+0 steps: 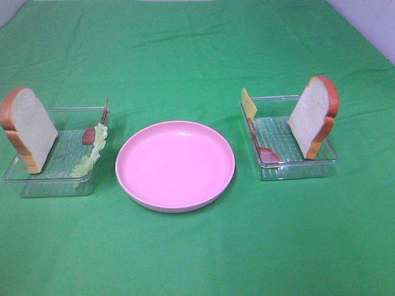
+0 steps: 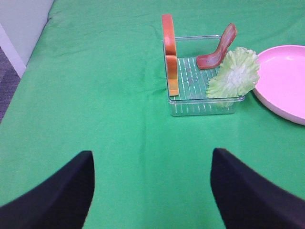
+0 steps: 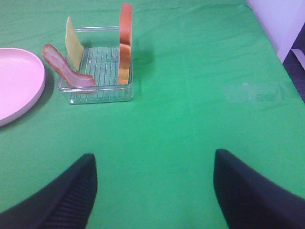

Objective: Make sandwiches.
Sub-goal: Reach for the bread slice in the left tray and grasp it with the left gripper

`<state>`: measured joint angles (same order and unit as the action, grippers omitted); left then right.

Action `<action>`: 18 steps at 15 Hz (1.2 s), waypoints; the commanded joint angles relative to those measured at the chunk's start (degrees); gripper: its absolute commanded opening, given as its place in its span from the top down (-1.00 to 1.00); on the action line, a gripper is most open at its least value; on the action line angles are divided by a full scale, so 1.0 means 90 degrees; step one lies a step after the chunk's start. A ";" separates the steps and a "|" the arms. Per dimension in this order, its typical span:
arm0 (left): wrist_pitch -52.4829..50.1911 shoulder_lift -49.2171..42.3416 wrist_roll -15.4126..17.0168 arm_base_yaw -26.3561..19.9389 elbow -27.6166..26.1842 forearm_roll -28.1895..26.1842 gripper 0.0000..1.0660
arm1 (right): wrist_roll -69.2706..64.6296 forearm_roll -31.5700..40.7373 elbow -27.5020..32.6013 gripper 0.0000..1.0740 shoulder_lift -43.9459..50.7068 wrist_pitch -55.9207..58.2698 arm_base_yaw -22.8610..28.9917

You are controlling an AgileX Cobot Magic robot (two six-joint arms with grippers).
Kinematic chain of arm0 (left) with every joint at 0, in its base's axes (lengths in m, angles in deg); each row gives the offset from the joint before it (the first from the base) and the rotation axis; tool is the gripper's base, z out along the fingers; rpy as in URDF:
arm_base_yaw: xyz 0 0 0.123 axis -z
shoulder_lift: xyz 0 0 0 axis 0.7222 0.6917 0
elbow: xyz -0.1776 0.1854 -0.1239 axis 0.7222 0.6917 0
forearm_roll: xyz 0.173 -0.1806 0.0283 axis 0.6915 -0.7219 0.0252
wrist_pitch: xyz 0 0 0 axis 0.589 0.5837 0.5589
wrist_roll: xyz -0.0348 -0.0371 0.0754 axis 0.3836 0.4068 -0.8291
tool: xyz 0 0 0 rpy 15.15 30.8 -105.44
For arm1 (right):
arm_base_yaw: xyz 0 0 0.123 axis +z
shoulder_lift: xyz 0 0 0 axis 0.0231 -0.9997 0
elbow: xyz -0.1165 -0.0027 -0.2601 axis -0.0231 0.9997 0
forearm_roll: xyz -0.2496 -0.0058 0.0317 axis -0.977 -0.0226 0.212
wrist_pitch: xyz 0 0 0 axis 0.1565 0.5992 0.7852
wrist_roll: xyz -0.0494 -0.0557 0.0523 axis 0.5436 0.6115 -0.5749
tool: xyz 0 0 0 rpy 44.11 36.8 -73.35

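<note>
On the left end effector (image 2: pixel 151 156) the jaws stand wide apart, holding nothing, over the green tabletop (image 2: pixel 119 133), well apart from the left tray (image 2: pixel 202 107). The right end effector (image 3: pixel 155 157) is likewise spread and bare, well apart from the right tray (image 3: pixel 100 93). In the left tray, left bread (image 2: pixel 169 52) stands on edge at the outer side; ham (image 2: pixel 217 52) and lettuce (image 2: pixel 236 74) lean at the plate side. In the right tray, right bread (image 3: pixel 125 43) stands on edge; cheese (image 3: pixel 74 43) and bacon (image 3: pixel 64 67) lean plate-side. The plate (image 1: pixel 175 165) sits between the trays. A pale wall (image 1: pixel 376 15) shows at the far right corner
</note>
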<state>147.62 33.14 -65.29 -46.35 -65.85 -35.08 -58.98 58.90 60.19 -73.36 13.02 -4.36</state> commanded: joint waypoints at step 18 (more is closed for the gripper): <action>-0.0064 -0.0127 0.0006 -0.0006 0.0019 -0.0032 -0.25 | -0.0032 -0.0025 -0.0006 -0.24 0.0051 -0.0064 -0.0025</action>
<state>147.62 33.14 -65.29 -46.35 -65.85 -35.08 -58.98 58.90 60.19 -73.36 13.02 -4.36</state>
